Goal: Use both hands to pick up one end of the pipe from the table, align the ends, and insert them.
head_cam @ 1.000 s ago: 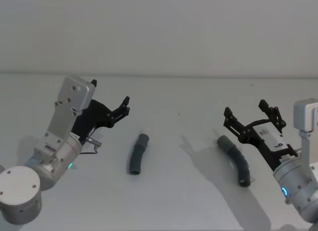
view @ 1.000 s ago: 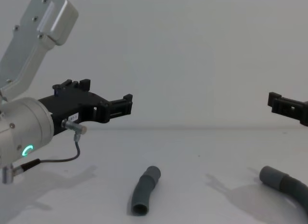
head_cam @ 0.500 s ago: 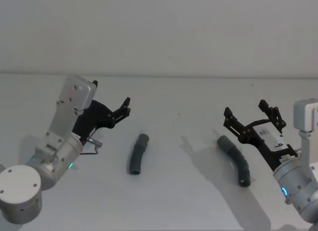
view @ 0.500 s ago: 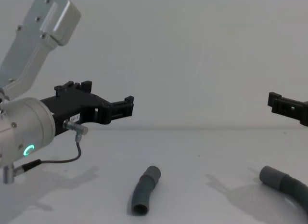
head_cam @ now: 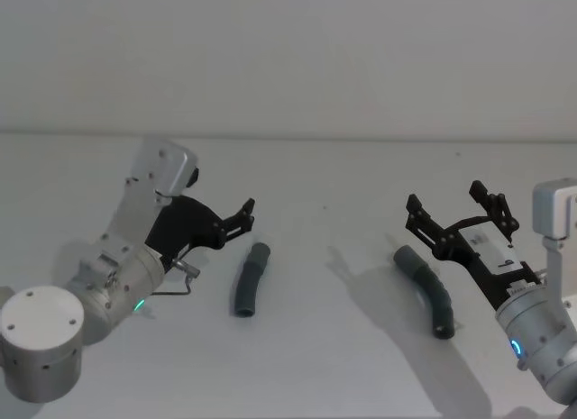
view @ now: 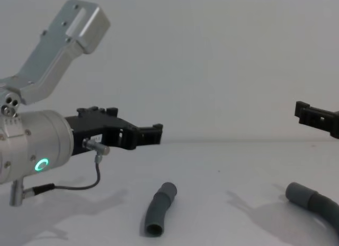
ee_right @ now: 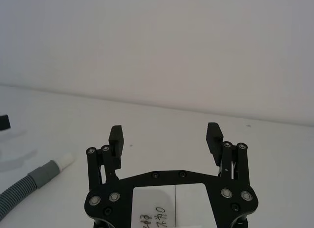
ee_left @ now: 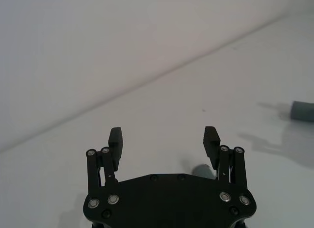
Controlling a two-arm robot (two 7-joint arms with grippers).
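The work is at the reaching stage: nothing is grasped yet, and both pieces of pipe lie flat on the desk [head_cam: 325, 365], well apart from each other.

The left pincer [head_cam: 245, 217] is empty with its jaws spread wide, as the left wrist view confirms [ee_left: 163, 137]. It hangs above the desk, just to the left of the far end of the short piece [head_cam: 248, 280] and pointing toward it. From the chest view the left pincer [view: 153, 134] sits clearly higher than the short piece [view: 159, 210], so there is no contact.

The right pincer [head_cam: 448, 201] is likewise wide and empty [ee_right: 164, 132]. It hovers near the inner cuff end of the longer piece [head_cam: 428, 288], which curves away toward the robot beneath the right arm. The right wrist view catches a ribbed hose with a grey cuff and a white spigot tip [ee_right: 66, 160]; this is probably the longer piece's far end.

The next move appears to call for each pincer to descend and straddle its piece just behind the cuff, leaving the mating ends free. The hose is flexible, so a grip far from the cuff would likely let the end droop and spoil the alignment.
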